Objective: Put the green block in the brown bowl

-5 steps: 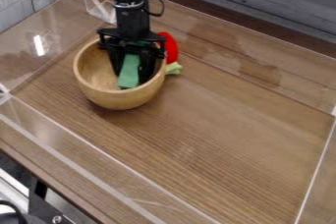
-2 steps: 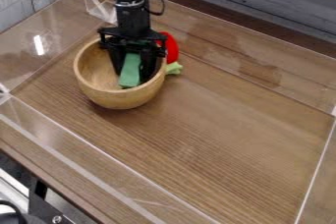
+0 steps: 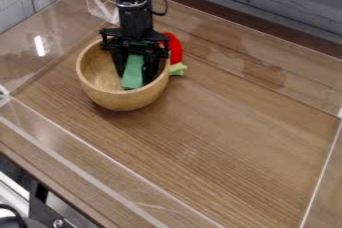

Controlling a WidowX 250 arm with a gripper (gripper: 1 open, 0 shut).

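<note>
Camera view shows no change across the last second: the gripper [image 3: 135, 60] hangs in the same spot over the brown bowl [image 3: 96, 82], pointing straight down, and the green block [image 3: 134, 72] sits at the same tilt between its jaws. I read the gripper as closed tight on the green block, whose lower end is inside the bowl, close to or resting on the inner wall; I cannot tell whether it actually touches the wood. My judgement is that the carry is done and only the release is left, so this stillness looks like a pause before letting go.

For room: the bowl stands near the far left of the counter [image 3: 227, 132], with a red rounded object [image 3: 173, 52] just beside its rim on the right, partly behind the gripper. A clear raised wall [image 3: 34, 32] runs along the counter's left and near edges. Straight up is the free way out; to the right and toward me the wood lies open.
</note>
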